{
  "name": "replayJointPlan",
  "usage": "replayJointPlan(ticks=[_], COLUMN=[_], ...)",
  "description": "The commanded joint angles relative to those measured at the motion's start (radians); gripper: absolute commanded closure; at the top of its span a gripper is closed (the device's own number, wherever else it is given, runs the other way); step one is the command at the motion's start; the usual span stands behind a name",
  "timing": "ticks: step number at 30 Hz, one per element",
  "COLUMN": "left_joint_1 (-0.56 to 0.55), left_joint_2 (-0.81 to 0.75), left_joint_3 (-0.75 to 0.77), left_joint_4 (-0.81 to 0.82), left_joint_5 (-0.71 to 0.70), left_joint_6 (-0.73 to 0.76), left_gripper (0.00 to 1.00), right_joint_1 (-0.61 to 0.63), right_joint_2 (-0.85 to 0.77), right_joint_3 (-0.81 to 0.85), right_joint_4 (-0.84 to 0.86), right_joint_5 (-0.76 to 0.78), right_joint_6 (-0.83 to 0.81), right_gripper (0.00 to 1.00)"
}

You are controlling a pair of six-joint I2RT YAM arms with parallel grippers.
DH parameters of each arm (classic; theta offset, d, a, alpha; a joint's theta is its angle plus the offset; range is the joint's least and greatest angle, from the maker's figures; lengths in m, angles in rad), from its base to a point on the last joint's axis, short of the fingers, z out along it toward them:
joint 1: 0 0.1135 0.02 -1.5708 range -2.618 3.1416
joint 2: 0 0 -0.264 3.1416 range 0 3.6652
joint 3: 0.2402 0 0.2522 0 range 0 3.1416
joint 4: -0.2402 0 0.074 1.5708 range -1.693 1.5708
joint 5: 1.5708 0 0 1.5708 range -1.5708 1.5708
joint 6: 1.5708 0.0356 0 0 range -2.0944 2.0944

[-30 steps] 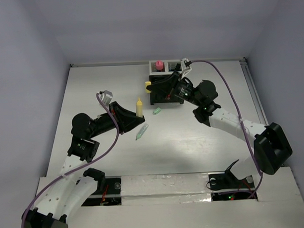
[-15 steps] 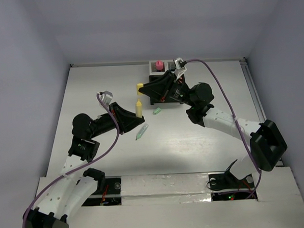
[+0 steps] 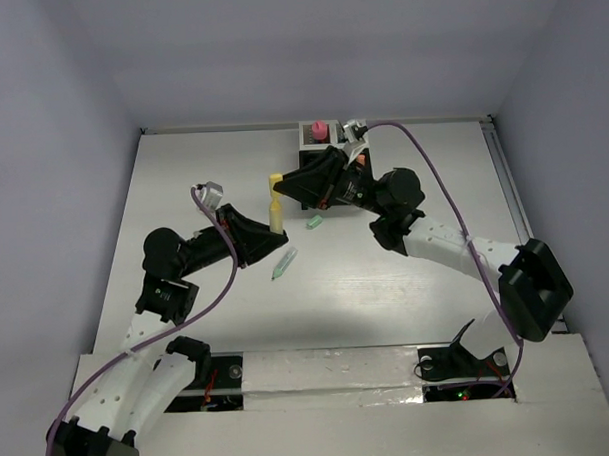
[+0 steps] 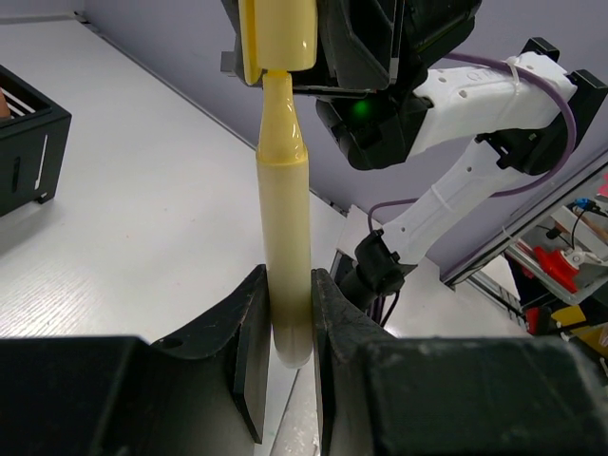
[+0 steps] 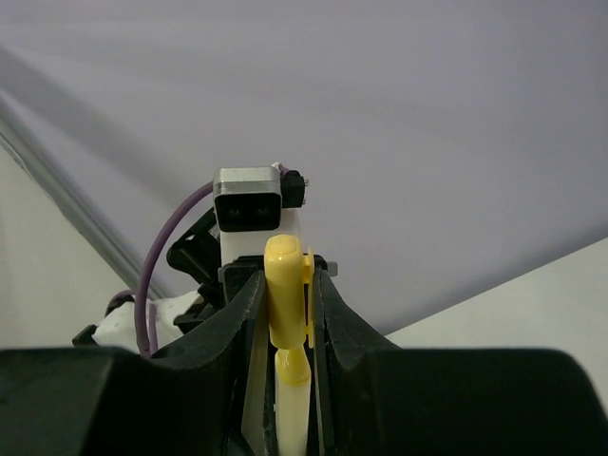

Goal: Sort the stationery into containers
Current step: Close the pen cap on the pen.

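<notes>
Step in hand: capping the yellow marker (image 4: 285, 237), judged from how the two arms meet over the middle of the table (image 3: 183, 182); sorting it into the organizer comes after.
Left arm: rises from the near left corner, elbow out toward the left edge, forearm reaching right toward the table's middle.
Teal pen (image 3: 283, 264): lies loose on the table, just nearer than the held marker, touched by nothing.
Left gripper (image 4: 287, 313): jaws clamped on the lower barrel of the marker, holding it upright with the tip pointing up.
Yellow cap (image 4: 275, 38): directly above the marker, its mouth meeting the narrow tip; not pushed down to the shoulder yet.
Right gripper (image 5: 285, 313): jaws closed on the cap's sides, fingers pointing toward the left edge.
Right arm: runs from the near right corner across to the far middle, wrist turned left.
Next move: probably a straight push of the cap down along the barrel. It calls for both pieces to keep in line and for the left grip to resist sliding.
Green cap (image 3: 313, 223): on the table just right of the marker.
Organizer (image 3: 305, 140): at the far edge, middle, partly hidden behind the right gripper; a pink tube (image 3: 320, 129) stands in a far compartment.
</notes>
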Motion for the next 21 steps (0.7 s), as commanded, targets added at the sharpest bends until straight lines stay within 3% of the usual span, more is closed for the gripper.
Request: replayJointPlan(ticks=[1, 13, 21], left_joint_1=[0.005, 0.015, 0.015], left_joint_2=[-0.02, -0.04, -0.046], left_joint_3=[0.004, 0.001, -0.003], left_joint_4=[0.045, 0.057, 0.195], left_joint_5=[-0.002, -0.021, -0.089], left_joint_6=[0.014, 0.011, -0.076], left_gripper=[1.0, 1.0, 1.0], right_joint_1=[0.021, 0.04, 0.067], right_joint_2=[0.007, 0.026, 0.05], right_joint_3=[0.0, -0.051, -0.114], right_joint_4=[0.083, 0.144, 0.282], right_joint_5=[-0.013, -0.027, -0.056], right_joint_6=[-0.009, 0.009, 0.06], right_gripper=[1.0, 1.0, 1.0])
